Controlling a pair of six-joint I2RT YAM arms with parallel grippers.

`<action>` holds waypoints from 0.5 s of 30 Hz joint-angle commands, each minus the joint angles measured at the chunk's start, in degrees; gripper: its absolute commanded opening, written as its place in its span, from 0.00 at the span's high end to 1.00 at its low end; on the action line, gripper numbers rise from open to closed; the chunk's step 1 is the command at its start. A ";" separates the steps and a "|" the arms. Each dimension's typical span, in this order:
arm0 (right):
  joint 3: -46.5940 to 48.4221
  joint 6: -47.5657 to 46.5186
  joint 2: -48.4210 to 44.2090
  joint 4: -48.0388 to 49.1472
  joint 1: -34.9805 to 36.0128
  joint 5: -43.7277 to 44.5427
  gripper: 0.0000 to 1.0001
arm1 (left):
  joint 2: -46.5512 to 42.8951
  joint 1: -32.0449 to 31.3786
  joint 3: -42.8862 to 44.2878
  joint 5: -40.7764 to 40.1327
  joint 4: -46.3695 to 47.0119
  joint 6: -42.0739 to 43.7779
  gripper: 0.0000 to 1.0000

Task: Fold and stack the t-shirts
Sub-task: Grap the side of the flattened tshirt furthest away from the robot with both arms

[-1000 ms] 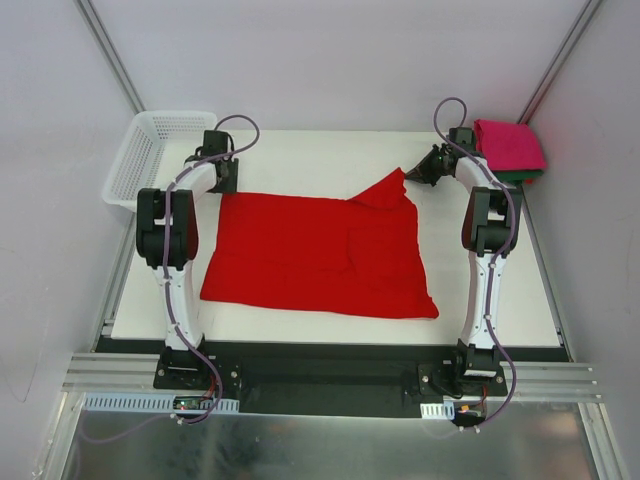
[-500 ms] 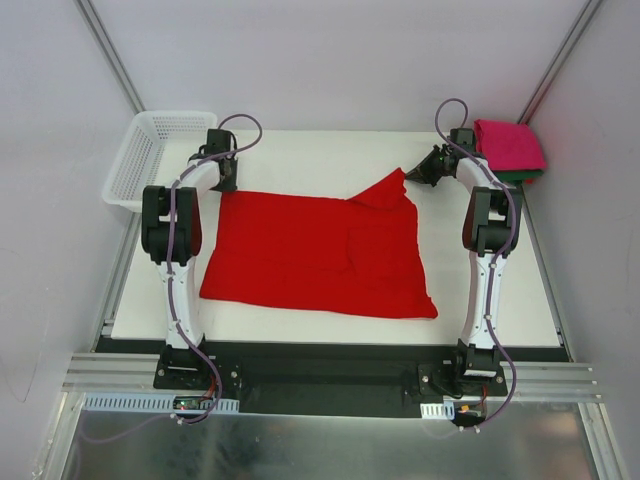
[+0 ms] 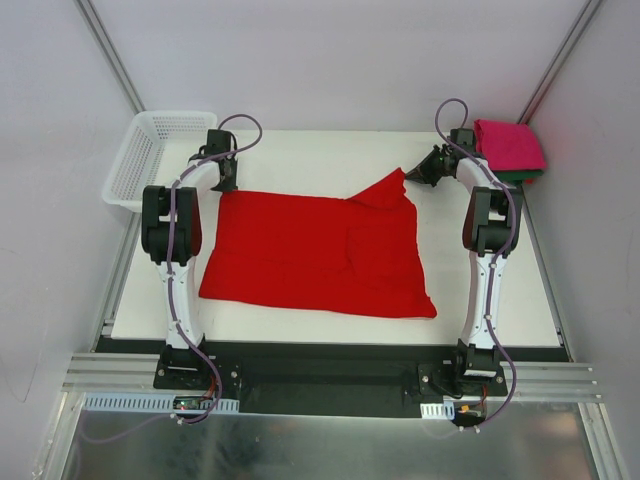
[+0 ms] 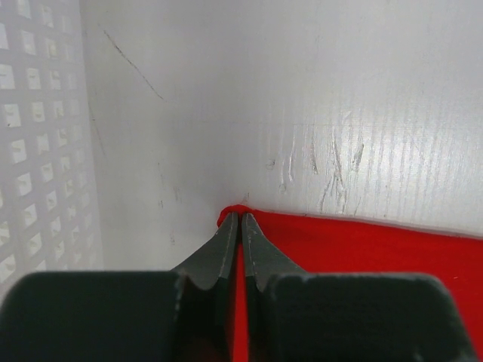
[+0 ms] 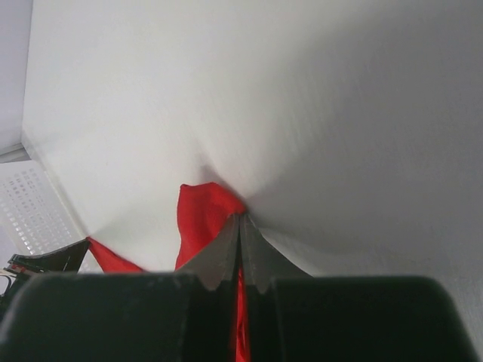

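My left fingers are closed on the far-left corner of the red shirt, low on the tabletop. My right fingers are pinched shut on its far-right corner, which peaks up a little. From both grips the cloth spreads toward the arm bases, with its long axis running left to right between the arms. I judge the fold needs both corners drawn evenly toward the near hem. The pink shirt lies folded at the far right.
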 commanded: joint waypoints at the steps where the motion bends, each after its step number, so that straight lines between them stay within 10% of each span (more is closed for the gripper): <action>1: -1.78 -1.01 -1.00 0.59 -0.48 0.52 0.99 | -1.71 0.00 -2.33 0.61 -2.29 -1.26 1.00; 15: -8.46 0.04 -12.68 4.99 -1.71 -1.59 0.99 | -14.44 0.00 -8.57 0.00 -2.38 -3.29 1.00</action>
